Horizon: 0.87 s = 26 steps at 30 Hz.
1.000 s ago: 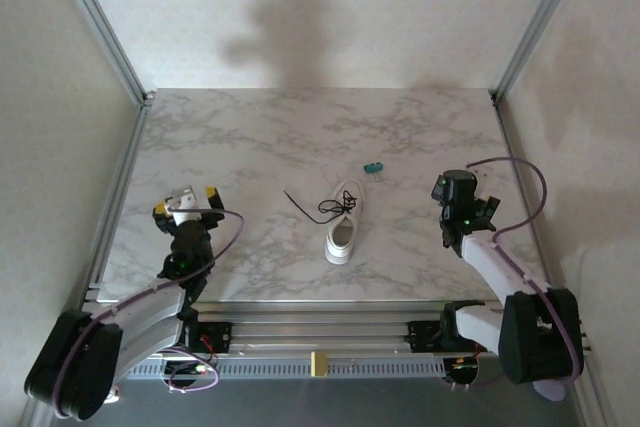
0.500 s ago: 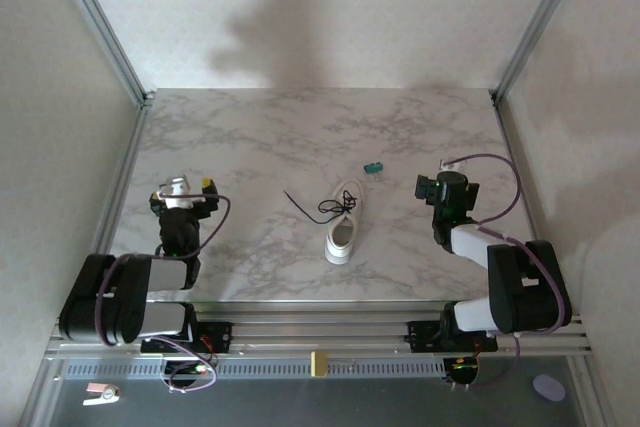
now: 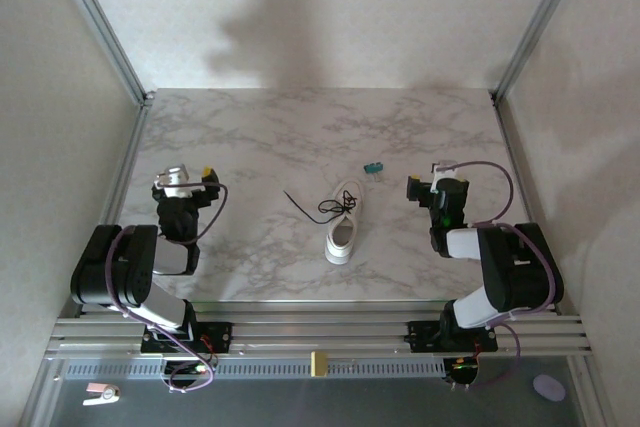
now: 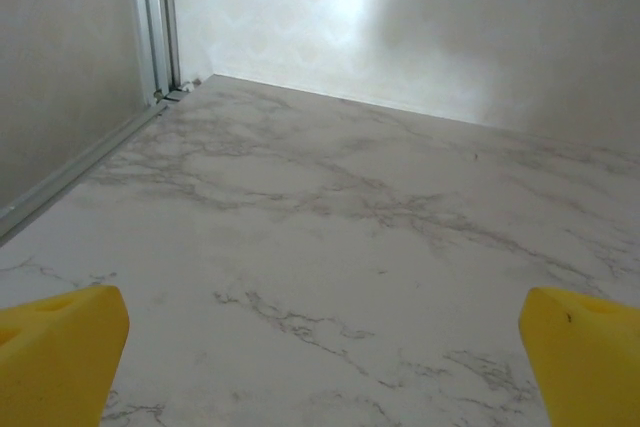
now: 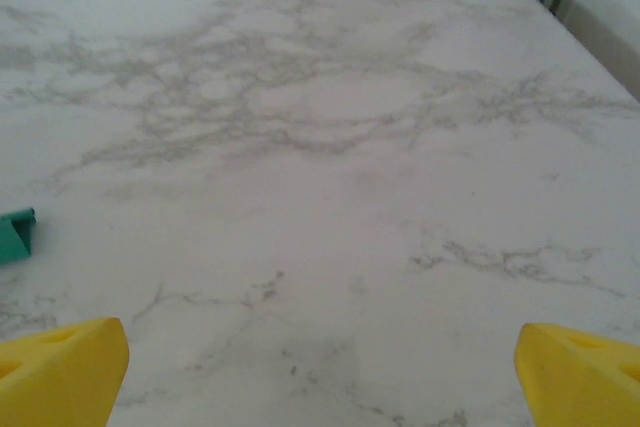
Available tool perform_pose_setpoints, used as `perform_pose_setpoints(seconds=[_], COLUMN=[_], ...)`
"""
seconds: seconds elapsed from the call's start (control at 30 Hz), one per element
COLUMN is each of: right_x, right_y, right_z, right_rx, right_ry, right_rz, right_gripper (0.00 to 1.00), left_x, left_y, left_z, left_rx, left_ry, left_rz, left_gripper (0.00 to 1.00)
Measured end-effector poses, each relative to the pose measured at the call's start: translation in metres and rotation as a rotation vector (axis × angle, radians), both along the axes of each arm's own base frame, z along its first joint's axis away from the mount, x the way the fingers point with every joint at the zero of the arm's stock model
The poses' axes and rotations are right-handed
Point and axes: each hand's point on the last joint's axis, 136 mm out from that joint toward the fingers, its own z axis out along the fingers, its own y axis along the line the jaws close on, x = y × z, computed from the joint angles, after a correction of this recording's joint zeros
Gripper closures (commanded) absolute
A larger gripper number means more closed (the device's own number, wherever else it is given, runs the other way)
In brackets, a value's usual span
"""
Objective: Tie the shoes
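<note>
Sneaker mid-frame on counter, laces loose (black, trailing left). Left pincer and right pincer both wide, empty.

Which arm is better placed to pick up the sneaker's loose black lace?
Probably left: the laces trail off the sneaker toward the open left pincer; the right pincer would have to reach across it.

One small white shoe stands on its white sole near the middle of the table, a bit closer to the near edge. Its toe points to the far edge. Its thin black laces are untied and lie loose on the left side.
</note>
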Motion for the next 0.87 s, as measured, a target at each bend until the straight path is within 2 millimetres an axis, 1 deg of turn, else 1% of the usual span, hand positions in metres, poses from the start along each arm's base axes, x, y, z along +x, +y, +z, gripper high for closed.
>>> perform_pose_setpoints(seconds=[0.13,0.33,0.87], right_x=[-0.003,0.0,0.0], right_y=[-0.001,-0.015,-0.012], right_z=[-0.012,-0.01,-0.01], right_rx=[0.0,0.02,0.029], right_ry=[0.024,0.022,0.023], right_rz=[0.002,-0.031,-0.015], right_gripper=[0.01,0.01,0.01], left_x=[-0.001,-0.001,-0.001], left_y=[0.002,0.002,0.002], left_z=[-0.002,-0.003,-0.003], left_rx=[-0.007,-0.009,-0.011], left_ry=[0.008,0.011,0.011], left_rz=[0.01,0.012,0.012], left_gripper=[0.0,0.0,0.0])
